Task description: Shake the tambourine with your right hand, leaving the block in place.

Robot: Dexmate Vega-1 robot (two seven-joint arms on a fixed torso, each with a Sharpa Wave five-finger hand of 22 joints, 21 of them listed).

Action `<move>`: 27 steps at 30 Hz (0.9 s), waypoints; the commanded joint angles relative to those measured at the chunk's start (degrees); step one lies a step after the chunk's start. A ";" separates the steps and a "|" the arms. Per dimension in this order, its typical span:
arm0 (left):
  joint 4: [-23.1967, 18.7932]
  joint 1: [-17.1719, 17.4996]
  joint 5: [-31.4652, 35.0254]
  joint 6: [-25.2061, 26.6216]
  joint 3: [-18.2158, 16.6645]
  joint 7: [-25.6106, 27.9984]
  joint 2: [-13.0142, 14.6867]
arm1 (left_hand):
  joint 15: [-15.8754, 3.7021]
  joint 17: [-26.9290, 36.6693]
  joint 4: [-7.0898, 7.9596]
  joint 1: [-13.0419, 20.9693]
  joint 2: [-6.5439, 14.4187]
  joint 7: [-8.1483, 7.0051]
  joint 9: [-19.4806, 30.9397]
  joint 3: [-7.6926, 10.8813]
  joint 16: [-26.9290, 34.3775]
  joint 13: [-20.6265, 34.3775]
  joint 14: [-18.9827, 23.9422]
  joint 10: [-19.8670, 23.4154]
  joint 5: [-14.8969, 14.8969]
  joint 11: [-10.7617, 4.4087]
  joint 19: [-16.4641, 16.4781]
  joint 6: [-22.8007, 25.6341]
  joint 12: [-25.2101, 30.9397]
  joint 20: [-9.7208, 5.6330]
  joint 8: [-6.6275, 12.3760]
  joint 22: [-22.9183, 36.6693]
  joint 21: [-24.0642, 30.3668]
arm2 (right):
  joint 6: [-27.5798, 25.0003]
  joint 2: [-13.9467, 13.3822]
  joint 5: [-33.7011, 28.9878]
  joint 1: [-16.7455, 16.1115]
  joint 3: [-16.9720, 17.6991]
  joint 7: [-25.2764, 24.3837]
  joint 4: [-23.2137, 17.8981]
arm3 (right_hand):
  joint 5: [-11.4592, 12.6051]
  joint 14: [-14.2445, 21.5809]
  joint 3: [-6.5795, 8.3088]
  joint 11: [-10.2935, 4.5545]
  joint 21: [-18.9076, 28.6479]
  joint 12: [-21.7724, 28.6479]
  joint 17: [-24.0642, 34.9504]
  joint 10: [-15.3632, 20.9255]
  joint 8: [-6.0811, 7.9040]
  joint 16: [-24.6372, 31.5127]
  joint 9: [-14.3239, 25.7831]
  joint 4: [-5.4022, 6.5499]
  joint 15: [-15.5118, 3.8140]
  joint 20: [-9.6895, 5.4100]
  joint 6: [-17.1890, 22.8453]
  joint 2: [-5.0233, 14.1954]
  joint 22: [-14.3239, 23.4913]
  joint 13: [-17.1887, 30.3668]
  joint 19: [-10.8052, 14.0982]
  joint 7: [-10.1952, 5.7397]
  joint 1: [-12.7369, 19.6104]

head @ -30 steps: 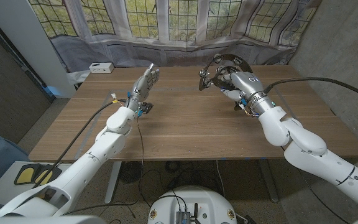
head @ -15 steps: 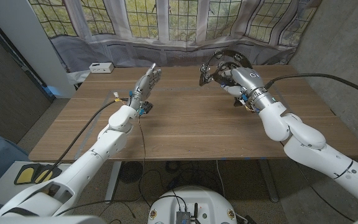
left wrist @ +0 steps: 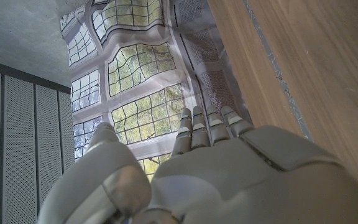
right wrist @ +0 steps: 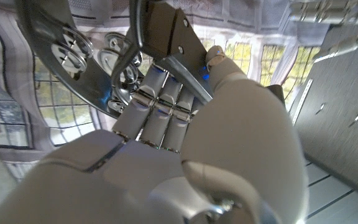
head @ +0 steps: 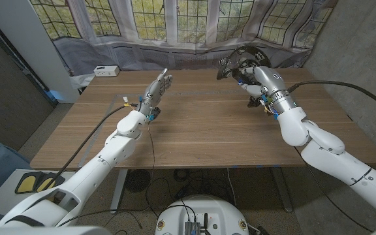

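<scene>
My right hand point(head: 262, 81) grips a dark metal tambourine point(head: 239, 60) by its handle and holds it in the air over the table's far right part. In the right wrist view the fingers point(right wrist: 157, 102) curl around the tambourine point(right wrist: 73, 71), whose round jingles show next to them. My left hand point(head: 156, 88) is raised above the table's left middle, fingers straight and close together, holding nothing. The left wrist view shows the palm side of that left hand point(left wrist: 222, 168), fingers pointing toward the windows.
The wooden table point(head: 201, 137) ends at a curtained window wall behind it. A small white box point(head: 106, 70) lies at the table's far left corner. Cables trail from both wrists across the tabletop.
My right hand has carried the tambourine up, further from me and to the right. My left hand has shifted slightly the same way, still holding nothing.
</scene>
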 commanded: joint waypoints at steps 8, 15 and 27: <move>0.90 -0.78 0.79 -0.96 0.88 -0.02 -1.22 | -0.21 0.06 -0.29 0.38 0.64 -0.09 0.10 0.10 -0.08 0.34 0.01 0.54 -0.19 -0.08 -0.45 0.62 -0.18 0.31 -0.03 0.32 -0.15 | 23.82 10.50 24.14 -0.48 9.51 -10.20 15.53 | 0.51 2.60 0.20 0.36 0.85 -0.02 0.03 0.46 -0.07 -0.37 0.23 0.39 -5.45 -2.42 6.85 3.35 0.11 0.28 1.94 -5.94 2.21; 2.00 -1.82 0.99 -1.40 1.17 -0.58 -1.80 | -0.22 0.06 -0.30 0.37 0.67 -0.08 0.11 0.12 -0.09 0.34 0.01 0.54 -0.19 -0.14 -0.46 0.65 -0.20 0.33 -0.03 0.32 -0.16 | 36.13 16.52 45.52 0.07 12.66 -1.33 23.04 | 0.56 2.49 0.23 0.68 0.96 -0.19 0.07 0.30 -0.27 -0.59 0.26 0.26 -5.35 -2.23 6.77 3.33 0.05 0.32 1.51 -5.90 2.33; 3.28 -2.87 0.90 -1.53 1.43 -1.44 -2.23 | -0.20 0.06 -0.33 0.36 0.70 -0.15 0.11 0.16 -0.13 0.34 -0.04 0.56 -0.20 -0.18 -0.50 0.66 -0.23 0.33 -0.06 0.33 -0.17 | 36.93 27.75 93.18 1.20 17.80 28.38 29.90 | 0.63 2.39 0.30 0.67 1.27 -0.48 0.29 -0.08 -0.63 -0.76 0.30 0.19 -5.22 -2.31 6.48 3.54 0.00 0.38 1.25 -5.74 2.51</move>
